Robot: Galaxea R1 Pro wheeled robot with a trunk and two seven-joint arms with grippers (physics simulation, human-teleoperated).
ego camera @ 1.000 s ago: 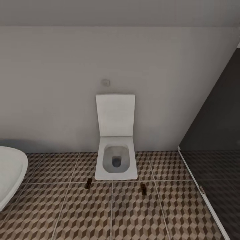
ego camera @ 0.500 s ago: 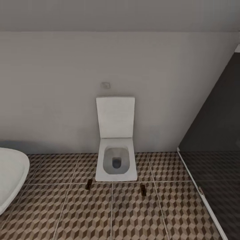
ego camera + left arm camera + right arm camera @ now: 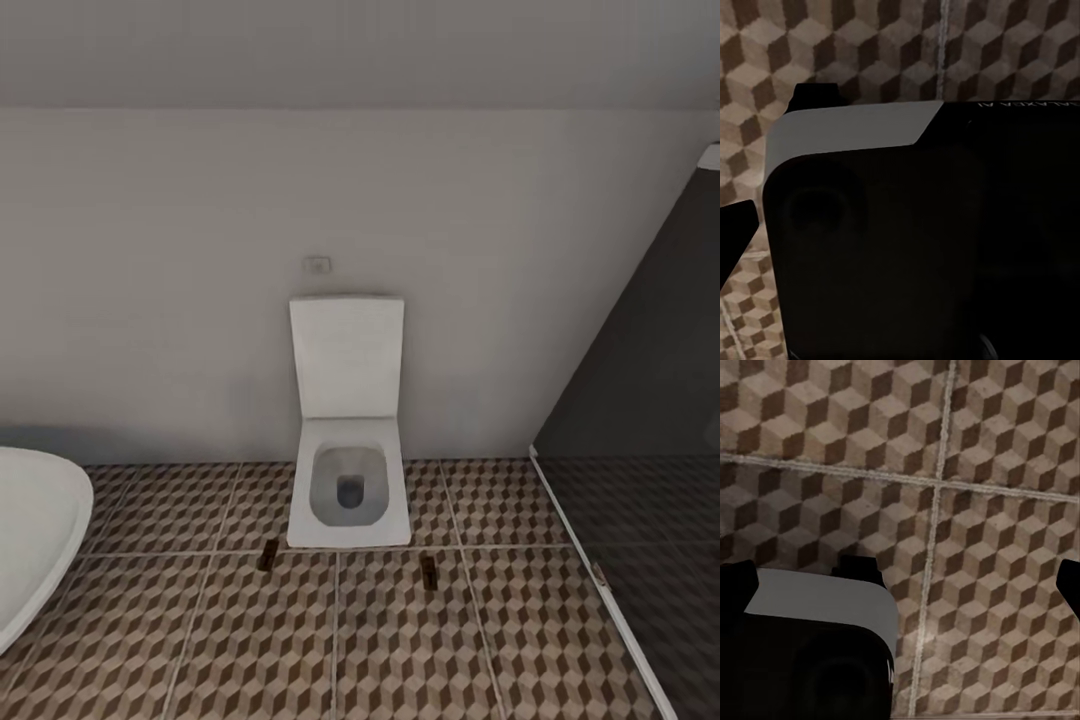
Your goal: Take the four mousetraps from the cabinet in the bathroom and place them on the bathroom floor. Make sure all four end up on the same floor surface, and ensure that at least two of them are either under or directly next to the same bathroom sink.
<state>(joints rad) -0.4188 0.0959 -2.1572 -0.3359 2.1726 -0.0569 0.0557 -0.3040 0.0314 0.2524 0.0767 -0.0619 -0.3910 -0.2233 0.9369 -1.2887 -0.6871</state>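
Note:
Two mousetraps lie on the bathroom floor (image 3: 250, 640) in front of the white square toilet (image 3: 349, 485). One mousetrap (image 3: 267, 554) is off its left front corner, the other (image 3: 429, 571) off its right front corner; both are small dark flat pieces. The cabinet and the bathroom sink are out of view. In the right wrist view my right gripper (image 3: 904, 585) hangs over the cube-patterned tiles (image 3: 967, 450), fingers wide apart and holding nothing. In the left wrist view one dark finger (image 3: 733, 238) of the left gripper shows beside a dark and grey part of my body (image 3: 907, 247).
The rim of a white oval bathtub (image 3: 35, 530) juts in at the left. A dark glass shower partition (image 3: 640, 420) with a pale floor rail stands at the right. A grey wall with a small flush plate (image 3: 318, 265) rises behind the toilet.
The whole head view has shifted: the wall's top edge sits lower and the toilet looks slightly smaller, so the camera moved. The mousetraps have stayed where they were.

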